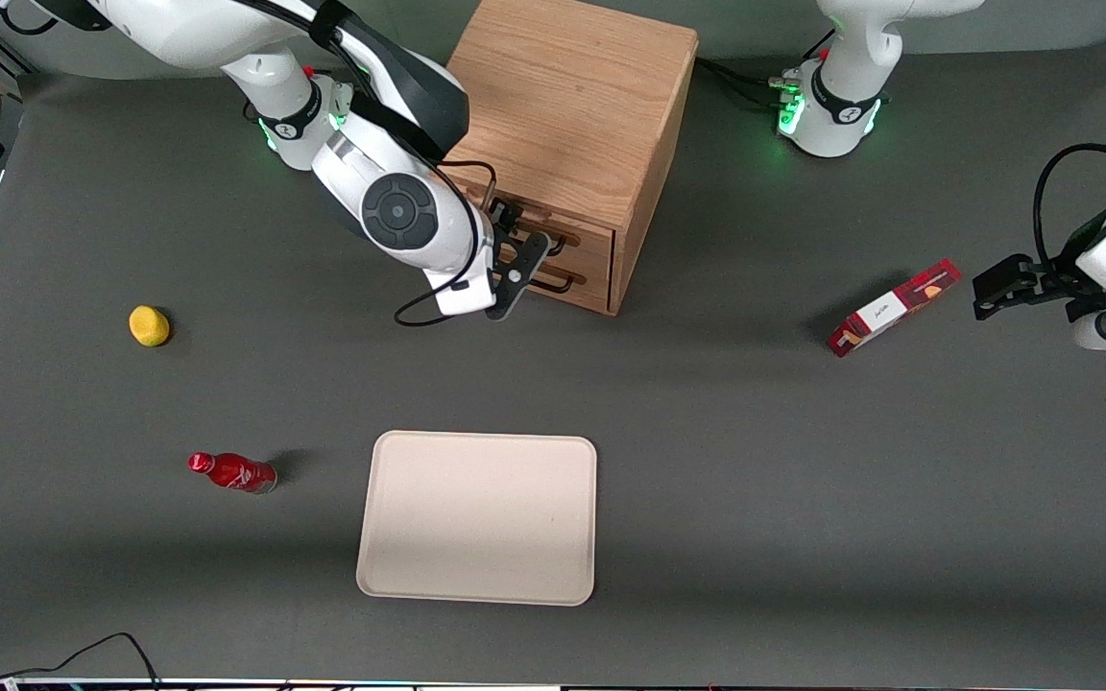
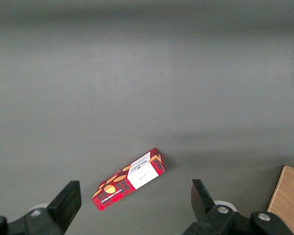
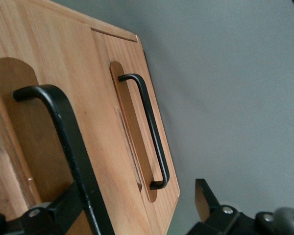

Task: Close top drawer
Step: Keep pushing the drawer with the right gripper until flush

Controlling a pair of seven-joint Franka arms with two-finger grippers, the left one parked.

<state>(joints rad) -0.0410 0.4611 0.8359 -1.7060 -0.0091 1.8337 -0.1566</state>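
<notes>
The wooden cabinet [image 1: 572,96] stands at the back middle of the table. Its top drawer [image 1: 584,248] looks pushed in nearly level with the lower drawer [image 1: 588,290]. My right gripper [image 1: 515,251] is right in front of the drawer fronts, open, with nothing held. In the right wrist view the gripper [image 3: 134,215] faces the oak front. The top drawer's black handle [image 3: 59,132] runs close past one finger [image 3: 63,210]. The lower drawer's handle [image 3: 148,132] lies between the two fingers' span, farther off.
A beige tray [image 1: 478,516] lies nearer the front camera than the cabinet. A yellow fruit [image 1: 149,325] and a red bottle [image 1: 232,472] lie toward the working arm's end. A red box [image 1: 892,308] [image 2: 130,178] lies toward the parked arm's end.
</notes>
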